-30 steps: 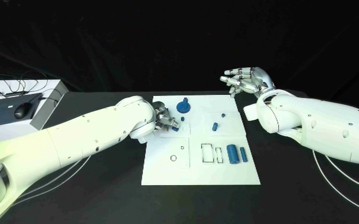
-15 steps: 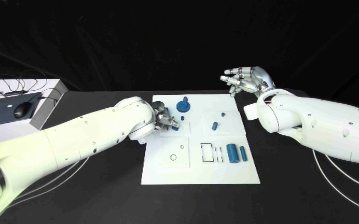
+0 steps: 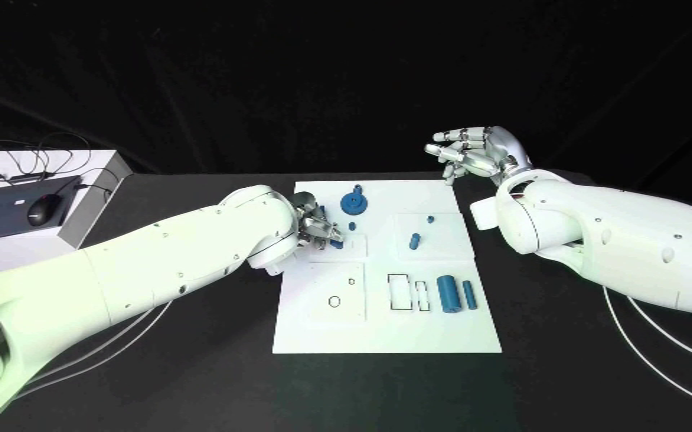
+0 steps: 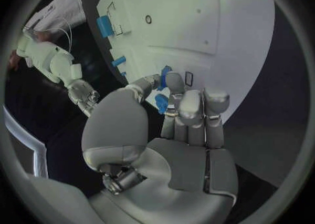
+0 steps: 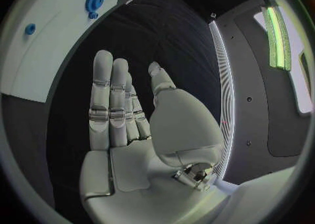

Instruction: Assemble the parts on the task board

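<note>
The white board (image 3: 387, 277) lies flat in the middle of the black table (image 3: 173, 372), and small blue parts are spread over its far and right areas. A round blue part with an upright stem (image 3: 355, 203) stands near the far edge, with a tiny blue piece (image 3: 352, 225) just in front of it. Further right sit a small blue dot (image 3: 430, 220) and a short blue peg (image 3: 414, 243). Nearer the right front, two blue cylinders (image 3: 457, 294) lie side by side, just beside a pair of outlined rectangular slots (image 3: 408, 294). The left hand (image 3: 317, 230) rests over the board's left edge; in the left wrist view its fingers (image 4: 186, 109) are drawn close together and pinch a small blue block (image 4: 161, 101) against the thumb. The right hand (image 3: 476, 154) hangs in the air beyond the board's far right corner, well apart from every part, holding nothing; the right wrist view shows its fingers (image 5: 110, 98) stretched out straight with the thumb set apart. At the table's left end sits a white box (image 3: 65, 197) with a dark mouse (image 3: 43, 212) and cables on top.
</note>
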You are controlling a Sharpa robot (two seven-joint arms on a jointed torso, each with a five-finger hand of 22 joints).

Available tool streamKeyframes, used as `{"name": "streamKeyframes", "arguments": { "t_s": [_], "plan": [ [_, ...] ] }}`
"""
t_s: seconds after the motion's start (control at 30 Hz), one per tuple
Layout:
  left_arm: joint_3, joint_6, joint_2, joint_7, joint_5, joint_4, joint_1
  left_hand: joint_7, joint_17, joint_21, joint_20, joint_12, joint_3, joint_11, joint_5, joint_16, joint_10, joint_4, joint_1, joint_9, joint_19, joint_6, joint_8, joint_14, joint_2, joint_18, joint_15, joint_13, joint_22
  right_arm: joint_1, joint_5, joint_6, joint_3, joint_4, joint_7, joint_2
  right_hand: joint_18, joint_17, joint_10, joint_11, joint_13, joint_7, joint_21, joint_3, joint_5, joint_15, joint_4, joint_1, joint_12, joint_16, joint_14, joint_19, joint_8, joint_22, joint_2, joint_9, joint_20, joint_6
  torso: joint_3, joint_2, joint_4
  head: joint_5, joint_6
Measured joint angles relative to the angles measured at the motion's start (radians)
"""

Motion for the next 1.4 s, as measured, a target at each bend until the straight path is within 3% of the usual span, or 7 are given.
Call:
{"name": "streamKeyframes", "arguments": {
  "t_s": [0.3, 0.67, 1.4],
  "plan": [
    [0.000, -0.007, 0.002, 0.001, -0.005, 0.000, 0.000, 0.000, 0.000, 0.000, 0.000, 0.000, 0.000, 0.001, 0.000, 0.000, 0.000, 0.000, 0.000, 0.000, 0.000, 0.000, 0.000, 0.000, 0.000, 0.000, 0.000, 0.000, 0.000, 0.000, 0.000, 0.000, 0.000, 0.000, -0.001, 0.000, 0.010, 0.000, 0.000, 0.000, 0.000, 0.000, 0.000, 0.000, 0.000, 0.000, 0.000, 0.000, 0.000, 0.000, 0.000, 0.000, 0.000, 0.000, 0.000, 0.000, 0.000, 0.000, 0.0010, 0.000, -0.0004, -0.001, -0.002],
    [0.001, -0.007, 0.008, 0.004, -0.006, -0.008, -0.008, 0.002, 0.000, 0.000, 0.004, 0.000, 0.003, 0.001, 0.000, 0.000, 0.000, 0.003, 0.000, 0.000, 0.004, 0.002, 0.000, 0.000, 0.000, 0.000, 0.000, 0.002, 0.003, 0.000, 0.000, 0.001, 0.000, 0.000, -0.002, 0.000, 0.010, 0.000, 0.000, 0.000, -0.001, -0.001, 0.000, 0.000, 0.000, 0.003, 0.000, 0.000, 0.000, 0.000, 0.003, 0.000, 0.000, -0.003, 0.000, 0.000, 0.000, 0.000, 0.0012, 0.000, -0.0013, -0.003, -0.009],
    [0.002, 0.006, -0.001, 0.007, -0.009, -0.004, -0.009, 0.002, -0.001, -0.004, 0.004, 0.000, 0.003, 0.003, -0.004, 0.000, 0.002, 0.003, 0.007, 0.000, 0.004, 0.002, 0.002, 0.002, -0.007, 0.000, 0.002, 0.003, 0.005, 0.000, 0.000, 0.009, 0.000, 0.001, -0.006, -0.001, 0.007, 0.001, 0.000, 0.000, -0.001, -0.003, 0.005, -0.003, 0.000, 0.002, 0.003, -0.007, 0.000, 0.000, 0.002, 0.000, 0.000, -0.004, 0.007, 0.000, 0.000, 0.000, 0.0003, -0.001, -0.0002, -0.003, -0.015]
  ]
}}
